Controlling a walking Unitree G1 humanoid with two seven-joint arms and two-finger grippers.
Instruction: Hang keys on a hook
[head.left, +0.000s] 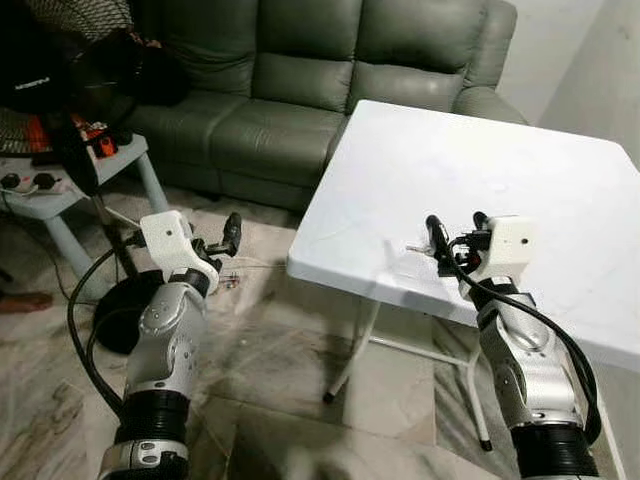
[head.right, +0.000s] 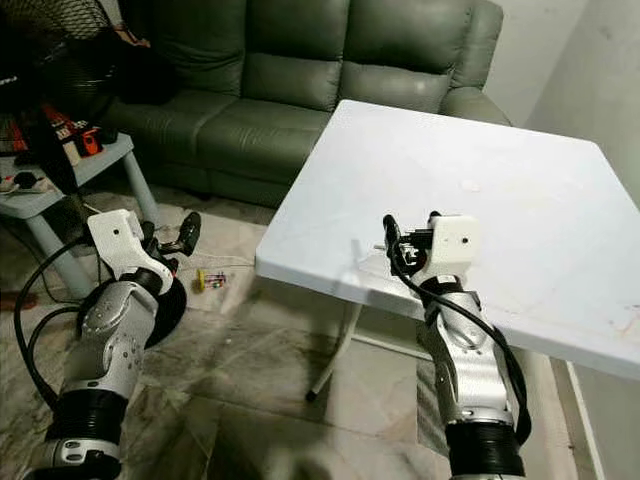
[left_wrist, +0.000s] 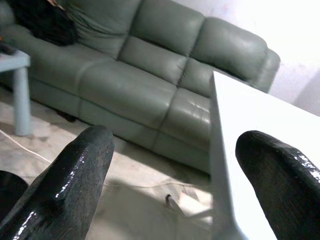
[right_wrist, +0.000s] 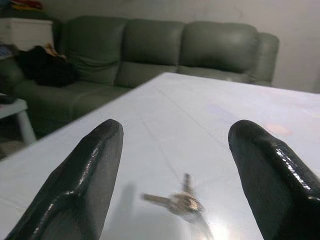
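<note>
1. Keys (right_wrist: 181, 202): a small bunch lying flat on the white table (head.left: 520, 170), near its front-left edge; in the right wrist view they sit low and centre in the frame, in the gap between the two black fingers and a little ahead of them, touched by neither; in the left eye view they show as a small glint (head.left: 416, 247) just left of the right gripper

2. Right gripper (head.left: 452, 232): centre-right of the left eye view, over the table's near edge, fingers spread wide apart and holding nothing; one fingertip (right_wrist: 102, 145) stands to each side of the keys in its wrist view

3. Left gripper (head.left: 232, 236): left of centre in the left eye view, held over the floor (head.left: 280, 360) off the table's left side, well apart from the keys; its fingers (left_wrist: 82, 165) stand apart in its wrist view with nothing between them

4. Table: white, square top on thin white folding legs, filling the right half of the eye views

5. Sofa (head.left: 300, 90): grey-green, three seats, across the top of the frame behind the table, with dark clothing heaped at its left end

6. Side table (head.left: 70, 190): pale, upper left of the frame, carrying small items too cluttered to name

7. Fan (head.left: 60, 50): black, in the upper left corner, its round base on the floor below

8. Floor: marbled tile, with a small object lying on it (head.right: 210, 281) near the left gripper
</note>
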